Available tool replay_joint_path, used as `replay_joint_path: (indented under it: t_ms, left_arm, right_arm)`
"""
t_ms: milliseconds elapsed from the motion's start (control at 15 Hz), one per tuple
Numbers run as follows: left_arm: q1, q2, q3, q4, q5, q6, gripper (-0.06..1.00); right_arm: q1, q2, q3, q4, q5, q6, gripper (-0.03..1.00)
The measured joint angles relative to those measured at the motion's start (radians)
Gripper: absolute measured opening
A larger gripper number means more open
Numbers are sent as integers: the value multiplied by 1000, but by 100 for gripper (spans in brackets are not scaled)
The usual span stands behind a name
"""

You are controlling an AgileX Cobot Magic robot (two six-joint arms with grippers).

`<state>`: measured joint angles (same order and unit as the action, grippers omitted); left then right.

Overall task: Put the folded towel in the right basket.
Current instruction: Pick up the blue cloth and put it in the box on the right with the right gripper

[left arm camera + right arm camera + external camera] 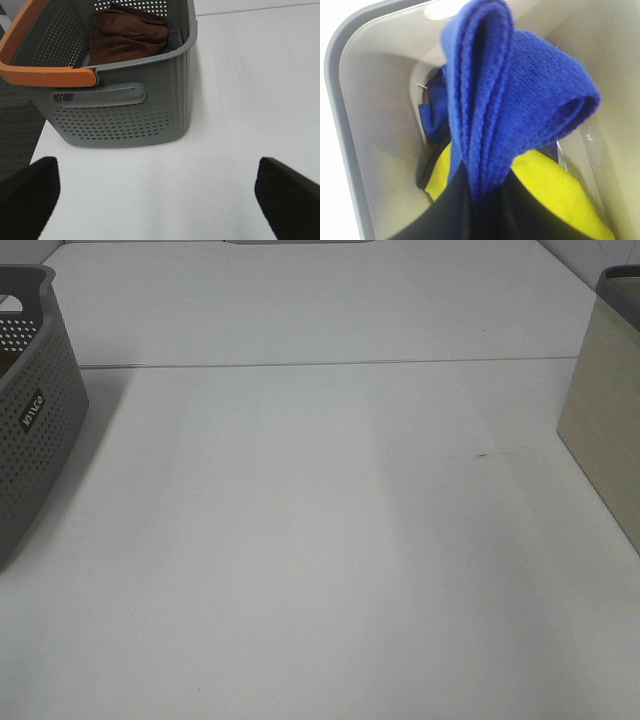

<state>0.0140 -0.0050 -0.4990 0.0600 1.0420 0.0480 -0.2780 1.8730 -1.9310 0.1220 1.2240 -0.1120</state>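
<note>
Overhead, two baskets flank a white table (320, 540): a grey perforated left basket (30, 410) at one edge and a beige, grey-rimmed right basket (605, 430) at the other, with neither arm in that high view. Five cloths can be counted in all: one folded blue towel (520, 90), one brown towel (127, 35), one dark grey cloth beside it, one yellow cloth (555, 190) and what looks like a second blue cloth (432, 110), though that last one is half hidden in shadow. The left gripper (160, 200) has its two black fingers (30, 195) spread wide, holding nothing and touching nothing, above bare tabletop in front of the left basket; the brown towel lies inside that basket, behind its orange handle (45, 75). The right gripper (482, 212) is closed tight on the folded blue towel, its dark fingers pressed against either side of the fold's lower part. The towel's doubled end sticks out beyond the fingertips over the open mouth of the right basket, above the yellow cloth and the other blue cloth lying on the bottom.
</note>
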Motion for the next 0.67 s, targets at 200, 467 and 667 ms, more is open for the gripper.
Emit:
replay_joint_path:
  t_ms: [200,467,667]
  left_arm:
    - [0,0,0,0,0,0,99]
    - [0,0,0,0,0,0,99]
    - [0,0,0,0,0,0,99]
  right_arm:
    - [1,0,36,3,-1,0,11]
    - [1,0,82,3,-2,37,78]
    - [1,-23,82,12,-2,45,96]
